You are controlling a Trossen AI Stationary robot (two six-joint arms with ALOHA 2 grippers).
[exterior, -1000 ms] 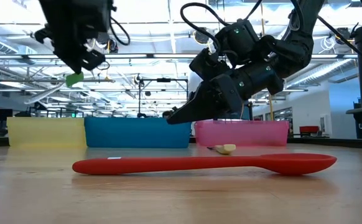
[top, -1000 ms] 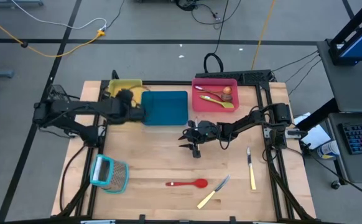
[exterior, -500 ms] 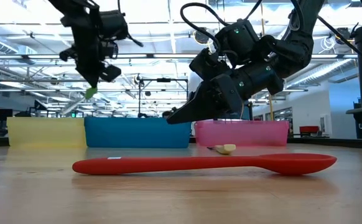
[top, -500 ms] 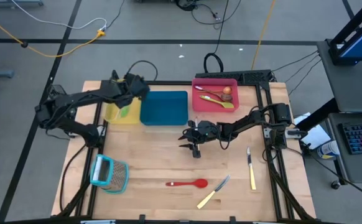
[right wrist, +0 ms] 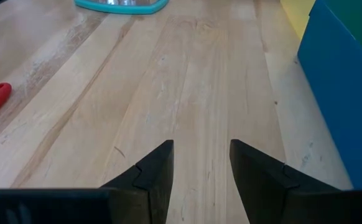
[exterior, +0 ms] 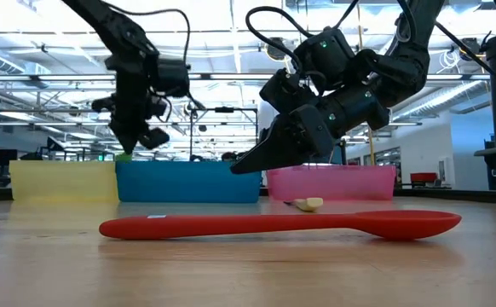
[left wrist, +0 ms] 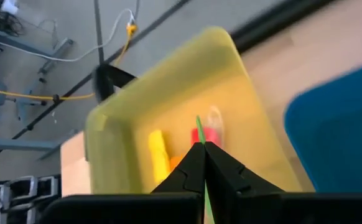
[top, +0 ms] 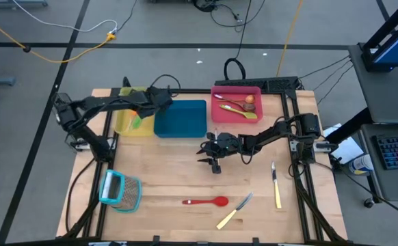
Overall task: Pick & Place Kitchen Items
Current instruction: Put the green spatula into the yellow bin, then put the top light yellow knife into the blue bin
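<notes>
My left gripper [top: 144,113] is shut on a slim green utensil [top: 136,121] over the yellow tray [top: 125,124]. In the left wrist view the tray [left wrist: 125,118] holds a yellow [left wrist: 158,155] and a red [left wrist: 211,132] small utensil. My right gripper [top: 209,154] is open and empty, above the bare wood at mid-table. A red spoon [top: 206,201] and two cream-handled knives [top: 234,210] [top: 275,186] lie flat on the table near its front. The red tray [top: 216,116] holds several spoons. My left gripper pinches the green utensil between its two fingertips; only a thin green edge [left wrist: 199,127] shows past them. The fingers slant down toward the yellow tray. The utensil hangs below them; whether its lower end [exterior: 124,156] touches the tray I cannot tell.
A blue tray [top: 180,117] stands between the yellow and red trays along the far edge. A light-blue-framed grater [top: 120,190] lies at the near left. Cables run behind the table. Bare wood lies between the trays and the front utensils.
My left gripper has swung from over the yellow tray's near side round toward the blue tray and gone down, turning so its fingers slant into the yellow tray. The green utensil has come down with it to the tray's rim height. My right gripper has kept still.
</notes>
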